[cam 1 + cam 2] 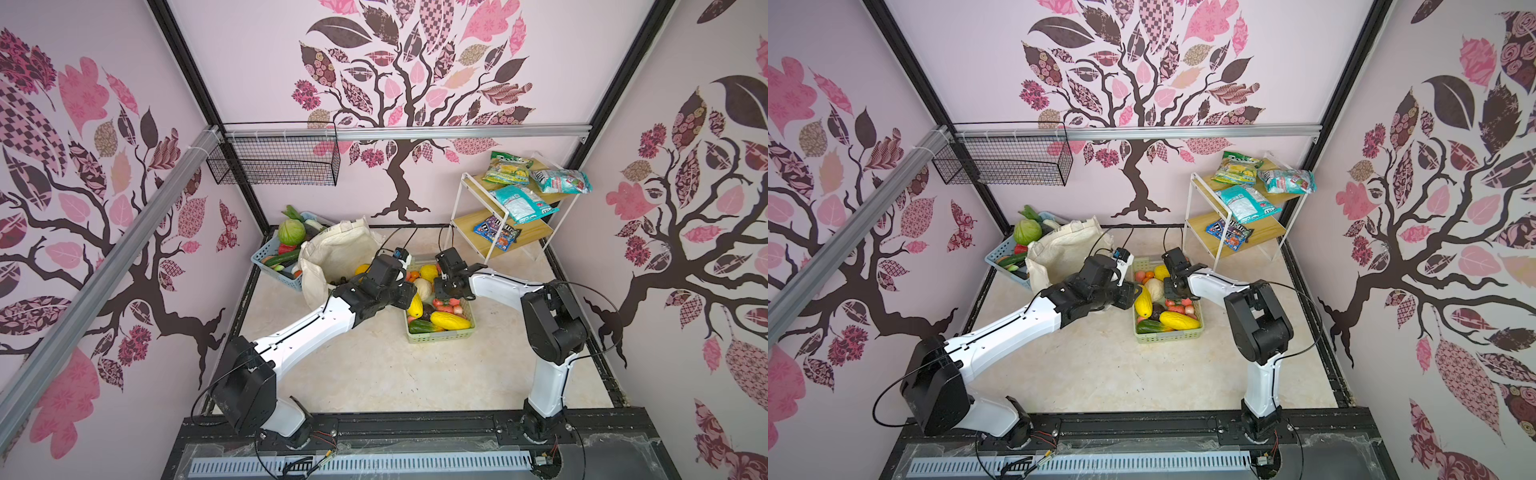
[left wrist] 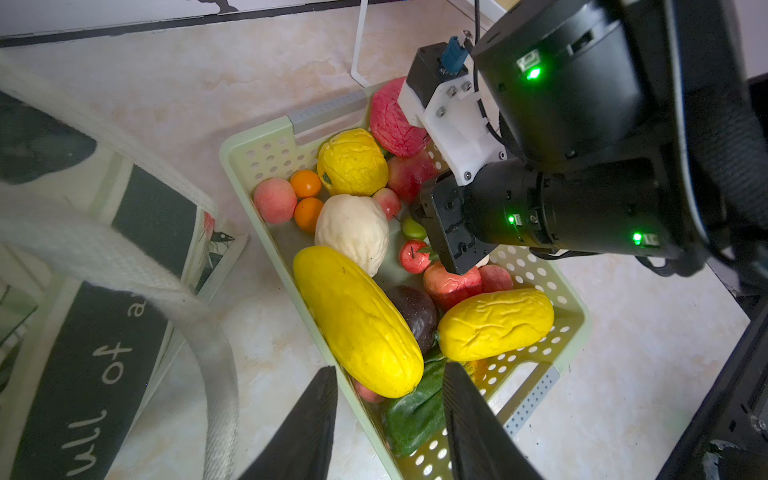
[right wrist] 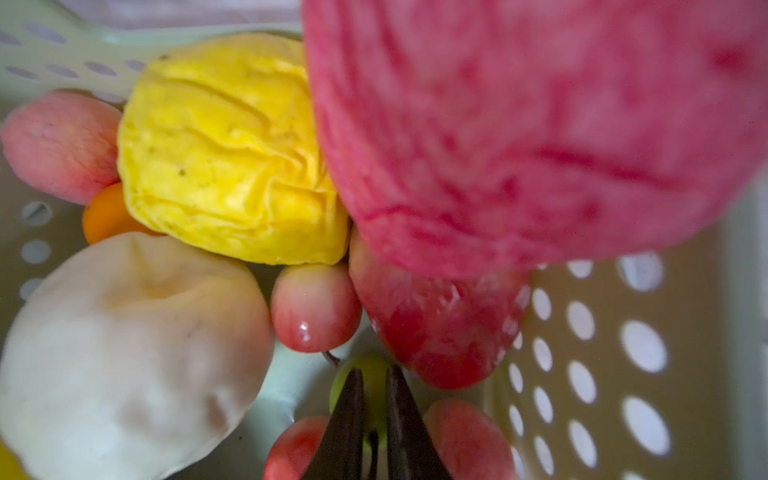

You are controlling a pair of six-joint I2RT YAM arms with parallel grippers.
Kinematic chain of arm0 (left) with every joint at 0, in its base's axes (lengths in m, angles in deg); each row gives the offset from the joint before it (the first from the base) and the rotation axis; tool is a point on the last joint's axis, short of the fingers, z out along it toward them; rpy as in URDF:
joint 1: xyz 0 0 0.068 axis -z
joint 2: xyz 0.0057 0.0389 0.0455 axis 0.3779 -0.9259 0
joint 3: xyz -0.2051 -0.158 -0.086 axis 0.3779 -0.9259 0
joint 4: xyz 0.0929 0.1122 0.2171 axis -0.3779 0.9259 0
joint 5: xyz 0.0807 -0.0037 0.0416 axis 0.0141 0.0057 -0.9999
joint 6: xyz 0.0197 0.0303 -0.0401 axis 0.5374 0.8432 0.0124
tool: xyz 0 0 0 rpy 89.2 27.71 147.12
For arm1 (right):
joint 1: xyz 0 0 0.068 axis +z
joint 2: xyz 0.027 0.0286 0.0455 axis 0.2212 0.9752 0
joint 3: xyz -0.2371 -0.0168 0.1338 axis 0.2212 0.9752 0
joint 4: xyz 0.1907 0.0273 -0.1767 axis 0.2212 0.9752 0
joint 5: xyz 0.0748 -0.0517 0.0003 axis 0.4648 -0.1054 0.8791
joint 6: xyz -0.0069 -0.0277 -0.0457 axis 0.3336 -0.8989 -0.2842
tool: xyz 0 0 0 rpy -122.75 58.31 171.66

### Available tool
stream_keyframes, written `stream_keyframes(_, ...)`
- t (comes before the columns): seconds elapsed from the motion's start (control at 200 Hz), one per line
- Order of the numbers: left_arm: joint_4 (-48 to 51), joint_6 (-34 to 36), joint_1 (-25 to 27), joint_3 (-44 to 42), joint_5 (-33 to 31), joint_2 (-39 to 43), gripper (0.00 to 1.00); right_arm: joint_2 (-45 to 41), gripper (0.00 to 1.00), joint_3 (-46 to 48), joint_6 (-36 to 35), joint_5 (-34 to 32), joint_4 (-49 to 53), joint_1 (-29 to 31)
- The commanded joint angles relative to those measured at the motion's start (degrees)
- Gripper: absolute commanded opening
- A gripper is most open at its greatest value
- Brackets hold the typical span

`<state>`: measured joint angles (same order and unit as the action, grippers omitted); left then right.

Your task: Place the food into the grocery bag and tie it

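Observation:
The cream grocery bag stands open at the back left, and its dark green band shows in the left wrist view. Food fills a pale-green basket: long yellow fruits, a cream fruit, a big red bumpy fruit, peaches and oranges. My right gripper is down in that basket, its fingers almost together on a small green fruit that shows through the narrow gap. My left gripper hangs open over the basket's near end, holding nothing.
A blue basket left of the bag holds a green cabbage and cucumbers. A white-framed shelf at the back right carries snack packets. A black wire basket hangs on the back wall.

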<state>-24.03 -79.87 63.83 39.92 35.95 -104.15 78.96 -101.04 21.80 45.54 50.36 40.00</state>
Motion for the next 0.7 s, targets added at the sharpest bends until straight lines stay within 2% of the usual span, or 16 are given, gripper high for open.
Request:
stream_keyframes(0.0,-0.03,0.48,0.12,2.19,-0.09,0.05,0.46,1.93,0.12,-2.29,-0.37,-0.92,1.09,0.21)
stream_keyframes(0.175,-0.01,0.47,0.16,1.75,-0.66,0.08,0.46,0.41,0.05,-2.46,-0.64,-1.97,1.37,0.27)
stream_keyframes(0.525,0.57,0.77,0.14,2.77,-1.19,1.19,0.46,-6.97,0.04,-4.3,-1.72,-0.53,4.17,0.24)
stream_keyframes(0.695,-1.54,1.17,0.17,3.78,2.28,0.12,0.48,-9.74,0.04,-5.65,-1.3,2.48,5.9,0.27)
